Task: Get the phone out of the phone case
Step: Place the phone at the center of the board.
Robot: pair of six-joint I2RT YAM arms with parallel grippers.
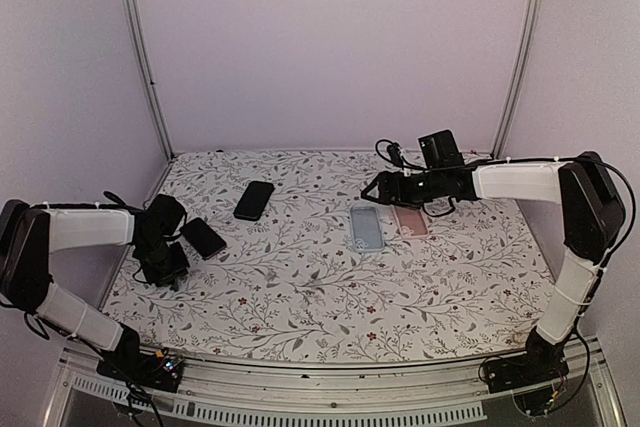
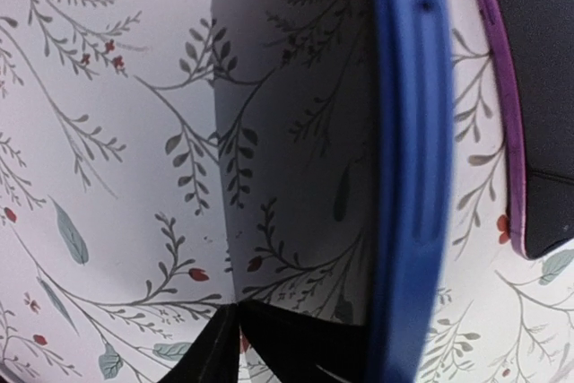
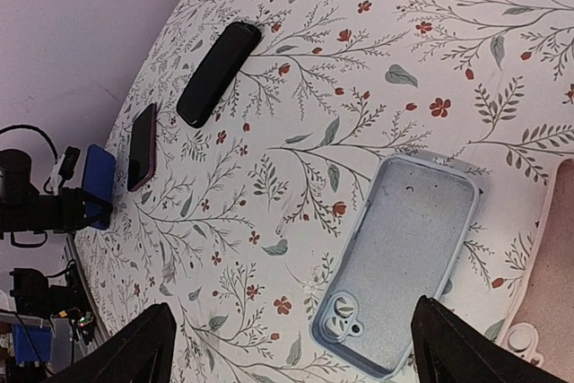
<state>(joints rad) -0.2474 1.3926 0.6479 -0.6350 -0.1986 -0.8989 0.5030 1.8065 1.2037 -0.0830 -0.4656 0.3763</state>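
My left gripper (image 1: 160,269) points down at the table's left edge. In the left wrist view its fingers (image 2: 239,311) are drawn together, with a blue phone case (image 2: 411,168) standing on edge against the right finger. The blue case also shows upright in the right wrist view (image 3: 97,186). Beside it lies a dark phone in a purple case (image 1: 203,237), also in the left wrist view (image 2: 538,87). A bare black phone (image 1: 254,200) lies further back. My right gripper (image 1: 372,189) is open and empty above an empty light blue case (image 3: 399,257).
The empty light blue case (image 1: 366,228) and an empty pink case (image 1: 410,220) lie side by side at the centre right. My right arm's black wrist (image 1: 440,147) is at the back right. Booth walls and metal posts close in the flowered table (image 1: 300,297).
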